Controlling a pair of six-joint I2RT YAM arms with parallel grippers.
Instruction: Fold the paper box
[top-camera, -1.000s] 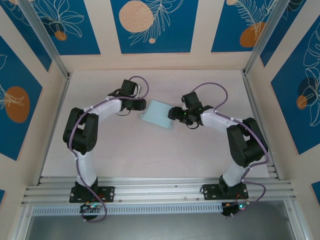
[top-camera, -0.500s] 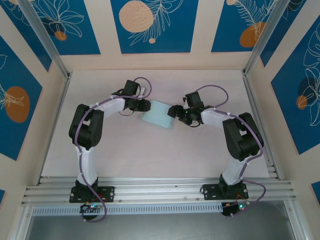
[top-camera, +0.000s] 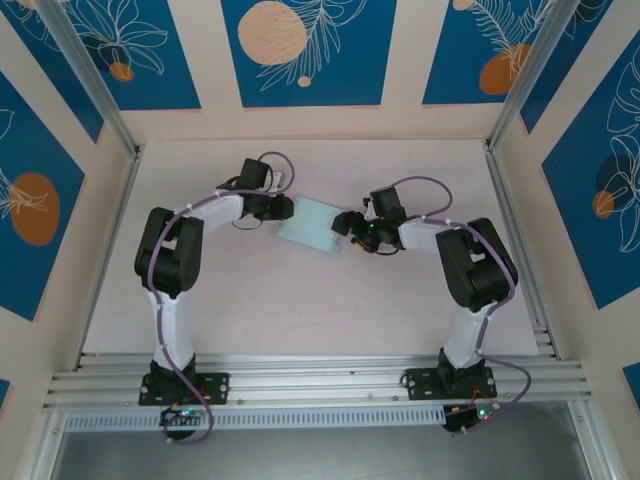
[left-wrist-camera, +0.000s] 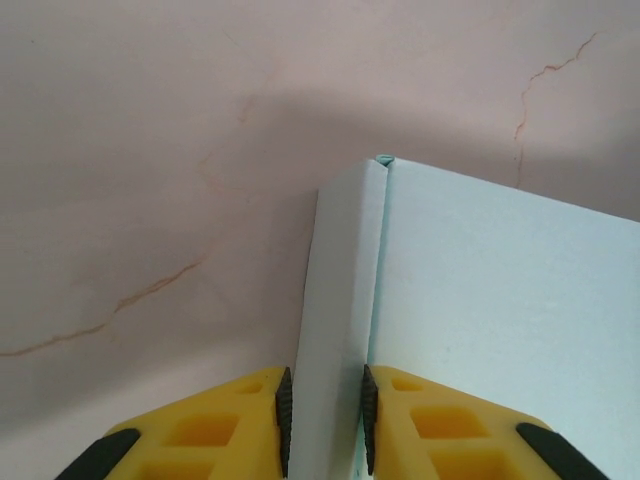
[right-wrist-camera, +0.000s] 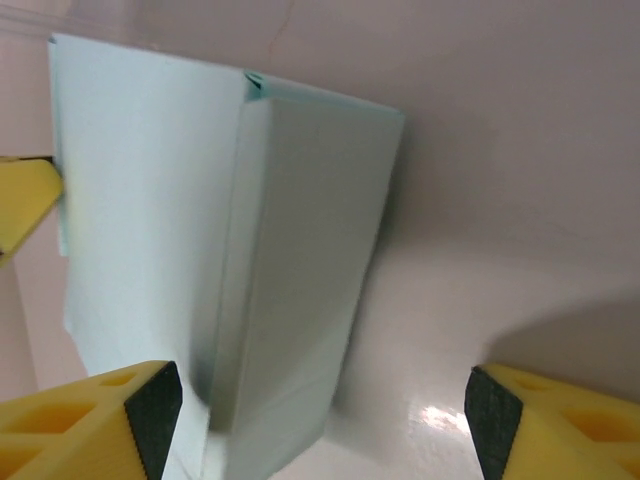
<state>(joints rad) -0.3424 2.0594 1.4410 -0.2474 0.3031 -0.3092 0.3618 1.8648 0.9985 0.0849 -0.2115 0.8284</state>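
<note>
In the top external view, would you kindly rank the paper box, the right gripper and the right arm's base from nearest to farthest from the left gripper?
Measured from the left gripper:
1. The paper box, in contact: the gripper is pinching its left edge.
2. The right gripper, just across the box at its right edge.
3. The right arm's base, far off at the bottom right of the view.

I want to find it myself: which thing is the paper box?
Look at the middle of the pale table. The paper box sits between the left pincer and the right pincer; it is the only light-blue thing there.
</note>
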